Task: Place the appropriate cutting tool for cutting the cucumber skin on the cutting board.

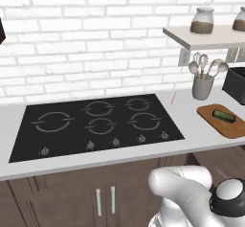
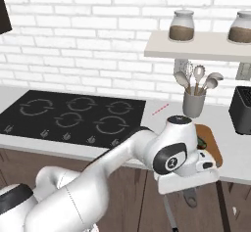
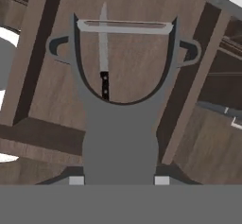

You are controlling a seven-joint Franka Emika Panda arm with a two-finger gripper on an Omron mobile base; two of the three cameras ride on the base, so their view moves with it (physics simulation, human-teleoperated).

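Left base view: showing the cutting board [image 1: 233,127] at the right end of the worktop [image 1: 191,130], with the cucumber [image 1: 224,115] lying on it, beside a utensil holder [image 1: 202,86] and right of the cooktop [image 1: 95,123].

Right base view: showing the arm [image 2: 142,150] reaching low, in front of the worktop edge just beside the board; the fingers too small to read here.

Hand view: showing the end effector [image 3: 119,180] narrowed around the grey handle of the cutting tool [image 3: 120,138], a Y-shaped peeler, blade bar pointing away, hanging over a wooden drawer-like space with a knife [image 3: 105,83] lying below. Judging the peeler light, stiff and smooth, so liable to pivot; gripping mid-handle, away from the blade, looking safest.
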